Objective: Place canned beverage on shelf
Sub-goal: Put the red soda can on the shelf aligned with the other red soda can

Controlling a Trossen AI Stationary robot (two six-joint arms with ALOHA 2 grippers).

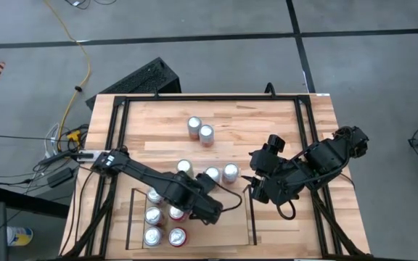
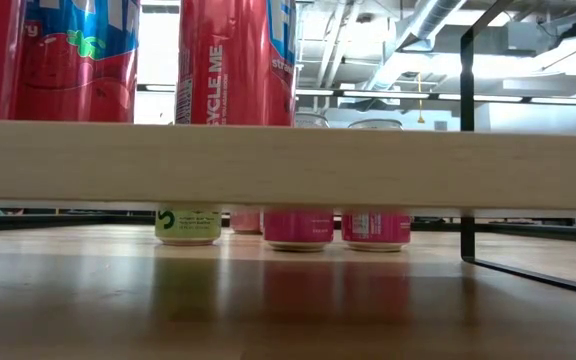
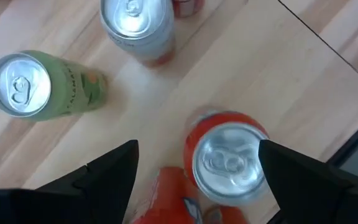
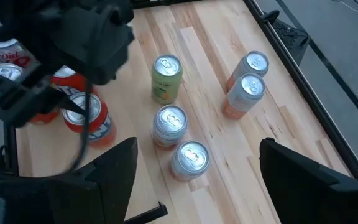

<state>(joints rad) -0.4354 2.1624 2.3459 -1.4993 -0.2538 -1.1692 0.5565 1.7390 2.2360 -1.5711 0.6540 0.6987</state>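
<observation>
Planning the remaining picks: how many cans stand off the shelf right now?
5. A pair of cans far mid-table; a green can and two more cans just beyond the shelf. The left arm may hide others.

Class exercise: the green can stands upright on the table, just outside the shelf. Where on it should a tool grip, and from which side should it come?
Grip the green can around its cylindrical wall, coming from above with one finger on each side. It stands upright, top up, and two silver-topped cans stand close beside it, so a level approach is probably crowded. The left tool is open and hangs nearest.
</observation>
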